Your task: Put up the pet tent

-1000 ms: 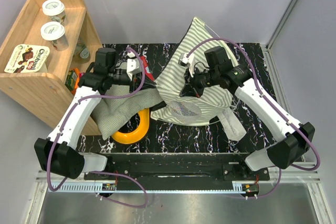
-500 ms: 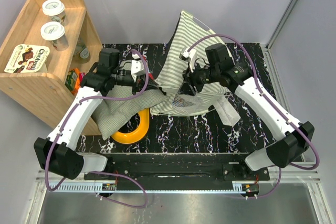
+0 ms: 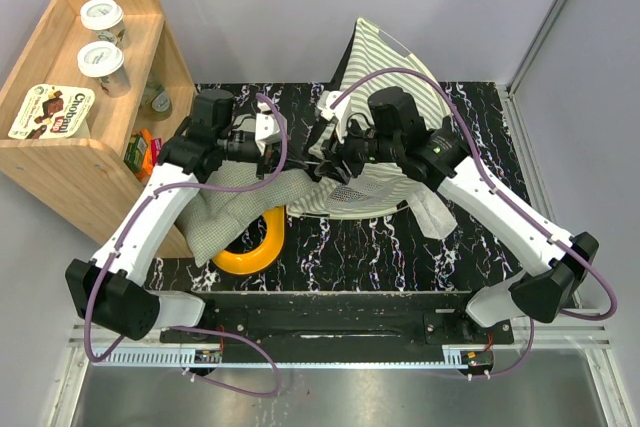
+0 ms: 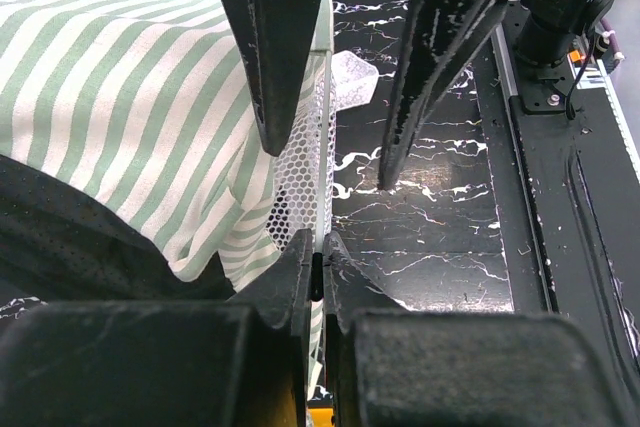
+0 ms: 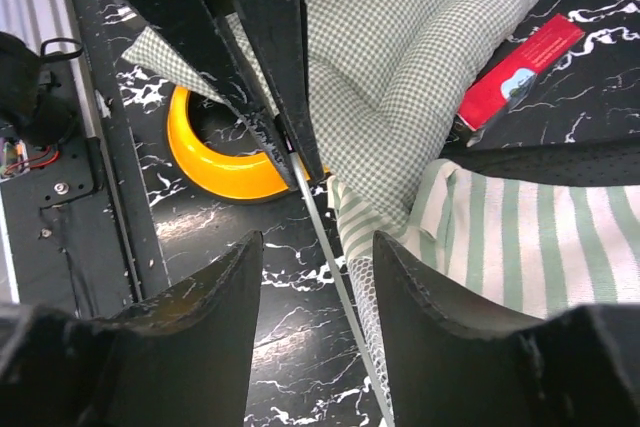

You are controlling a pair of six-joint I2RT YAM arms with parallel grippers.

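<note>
Pet tent (image 3: 382,55) matt striped cloth, white mesh; table (image 3: 400,247) glossy black marble-look; shelf (image 3: 60,167) matt wood.

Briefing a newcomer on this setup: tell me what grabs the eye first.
The green-and-white striped pet tent rears up at the middle of the table. At its left edge the left gripper is pinched shut on its thin pole, and the right gripper stands open around that pole. Next comes the bright yellow ring peeking from under the checked cushion at front left.
</note>
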